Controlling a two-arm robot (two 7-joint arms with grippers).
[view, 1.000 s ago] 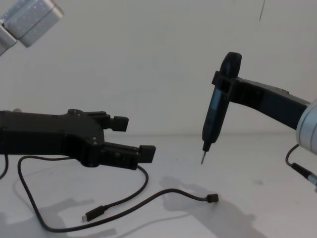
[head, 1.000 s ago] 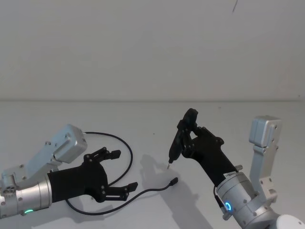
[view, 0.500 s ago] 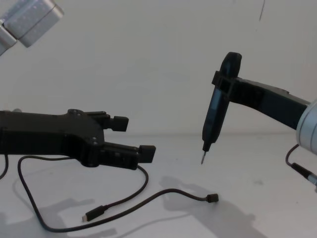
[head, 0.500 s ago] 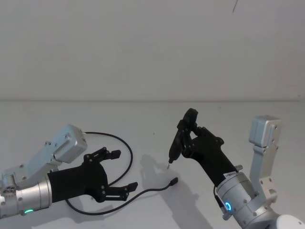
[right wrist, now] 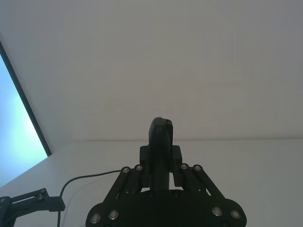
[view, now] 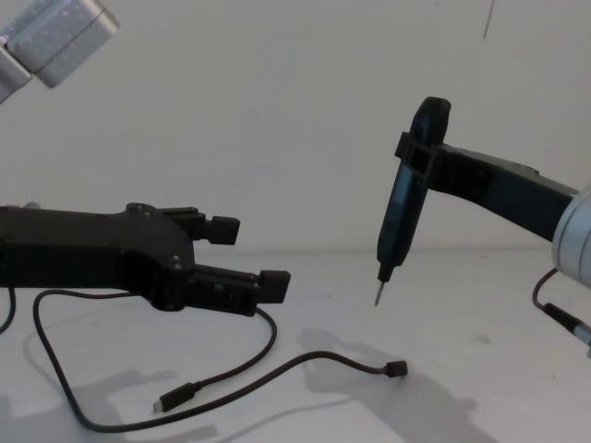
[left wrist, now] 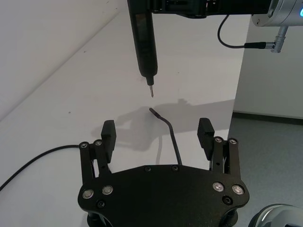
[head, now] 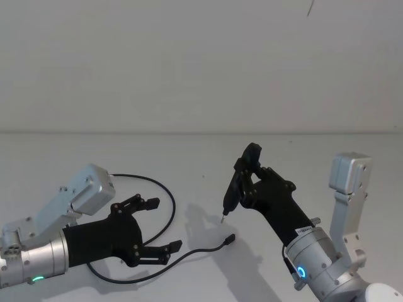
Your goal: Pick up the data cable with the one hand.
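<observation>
Plain white wall (head: 189, 63), white table (head: 75, 154)

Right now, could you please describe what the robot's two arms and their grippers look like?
The left gripper is a black two-finger linkage with silver screws on a black forearm; its silver cylindrical wrist bears a green light. The right gripper matches, but its silver wrist shows a blue ring light and a thin black cable.

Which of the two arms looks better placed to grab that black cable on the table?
Left. The left gripper hangs open directly over the data cable, the cord running under its jaws. The right gripper is shut on a pen-like tool, so it probably cannot grasp anything else.
</observation>
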